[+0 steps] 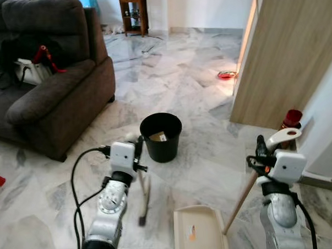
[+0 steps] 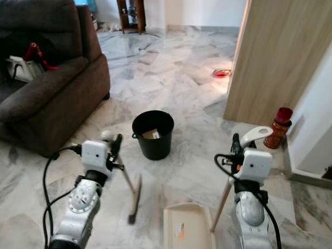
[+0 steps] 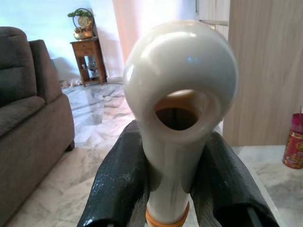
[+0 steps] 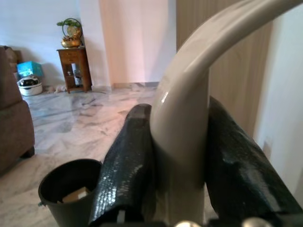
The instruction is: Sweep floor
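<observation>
My left gripper [image 1: 138,148] is shut on the white top of a broom handle [image 3: 180,94], whose end has a hanging hole. The broom's stick slants down to its head [image 1: 143,218] on the marble floor. My right gripper [image 1: 260,147] is shut on the cream curved handle [image 1: 285,135] of a long-handled dustpan. Its wooden stick runs down to the cream pan [image 1: 199,230], which rests on the floor between my arms. In the right wrist view both black fingers [image 4: 127,165] press against that handle.
A black bucket [image 1: 161,137] with a piece of cardboard inside stands just ahead. A dark sofa [image 1: 48,80] holding a bag is on the left. On the right stand a wooden panel [image 1: 289,53] and a red bottle [image 1: 291,119]. A red dish [image 1: 226,74] lies farther back.
</observation>
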You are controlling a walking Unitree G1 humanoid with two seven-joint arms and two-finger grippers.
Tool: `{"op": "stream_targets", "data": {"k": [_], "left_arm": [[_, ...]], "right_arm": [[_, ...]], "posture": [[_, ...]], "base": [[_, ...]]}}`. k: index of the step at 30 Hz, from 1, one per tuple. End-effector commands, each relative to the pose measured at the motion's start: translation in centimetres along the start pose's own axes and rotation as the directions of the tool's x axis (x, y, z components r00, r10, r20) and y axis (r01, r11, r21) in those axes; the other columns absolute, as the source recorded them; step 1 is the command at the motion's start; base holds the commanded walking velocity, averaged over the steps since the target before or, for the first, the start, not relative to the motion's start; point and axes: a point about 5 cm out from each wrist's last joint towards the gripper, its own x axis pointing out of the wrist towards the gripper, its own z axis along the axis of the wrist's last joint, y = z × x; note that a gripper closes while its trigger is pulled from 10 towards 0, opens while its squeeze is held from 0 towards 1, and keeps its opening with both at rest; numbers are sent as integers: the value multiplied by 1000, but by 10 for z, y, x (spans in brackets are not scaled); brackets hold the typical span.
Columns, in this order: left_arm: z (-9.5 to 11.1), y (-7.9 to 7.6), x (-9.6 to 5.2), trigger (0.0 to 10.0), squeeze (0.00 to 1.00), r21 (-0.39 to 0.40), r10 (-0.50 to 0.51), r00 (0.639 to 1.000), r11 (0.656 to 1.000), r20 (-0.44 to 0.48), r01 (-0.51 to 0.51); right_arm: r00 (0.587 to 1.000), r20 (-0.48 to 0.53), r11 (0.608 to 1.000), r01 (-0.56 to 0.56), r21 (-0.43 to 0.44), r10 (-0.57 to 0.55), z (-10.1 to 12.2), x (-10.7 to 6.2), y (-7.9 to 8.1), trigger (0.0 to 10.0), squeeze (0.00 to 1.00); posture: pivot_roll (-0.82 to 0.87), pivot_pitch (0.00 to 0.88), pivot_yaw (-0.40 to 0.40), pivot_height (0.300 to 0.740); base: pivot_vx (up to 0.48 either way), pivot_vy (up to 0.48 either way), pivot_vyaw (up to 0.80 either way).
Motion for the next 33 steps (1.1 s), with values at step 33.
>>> {"op": "stream_targets", "data": {"k": [33], "left_arm": [[15, 40, -33, 10000, 0, 163, 129, 992, 978, 9, -129]], "right_arm": [[1000, 22, 1000, 1, -18, -1, 16, -7, -1, 10000, 0]], "posture": [[40, 0, 31, 740]], "base": [[0, 0, -231]]}}
